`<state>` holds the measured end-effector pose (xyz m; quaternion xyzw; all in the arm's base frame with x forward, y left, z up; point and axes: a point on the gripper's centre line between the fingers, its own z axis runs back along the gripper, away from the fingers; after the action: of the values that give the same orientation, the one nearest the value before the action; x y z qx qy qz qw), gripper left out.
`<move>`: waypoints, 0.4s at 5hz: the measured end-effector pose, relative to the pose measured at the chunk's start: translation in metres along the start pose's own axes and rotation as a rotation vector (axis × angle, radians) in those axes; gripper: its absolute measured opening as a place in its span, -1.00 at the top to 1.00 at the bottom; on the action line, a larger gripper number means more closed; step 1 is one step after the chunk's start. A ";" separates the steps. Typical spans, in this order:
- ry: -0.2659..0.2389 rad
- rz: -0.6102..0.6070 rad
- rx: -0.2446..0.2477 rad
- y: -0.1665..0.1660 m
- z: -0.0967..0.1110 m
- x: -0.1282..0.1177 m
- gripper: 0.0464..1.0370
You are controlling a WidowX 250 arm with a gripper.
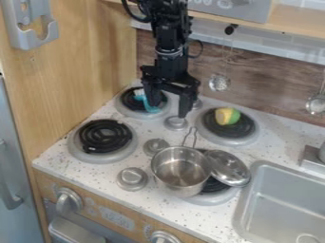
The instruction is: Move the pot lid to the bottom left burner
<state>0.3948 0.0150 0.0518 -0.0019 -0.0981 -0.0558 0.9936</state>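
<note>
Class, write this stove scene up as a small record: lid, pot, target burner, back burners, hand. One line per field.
Lid: metal lid, tilted beside the pot, on its right
Pot: metal pot, upright, over the front right burner
Target burner: front left burner, lid not yet on it
Back left: teal item
Back right: yellow-and-green toy
Hand: black hand, open, above the stove's back
</note>
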 end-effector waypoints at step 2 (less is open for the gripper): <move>0.041 -0.074 -0.017 -0.034 -0.021 -0.010 -0.92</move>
<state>0.3856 -0.0179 0.0287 -0.0057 -0.0771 -0.0931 0.9926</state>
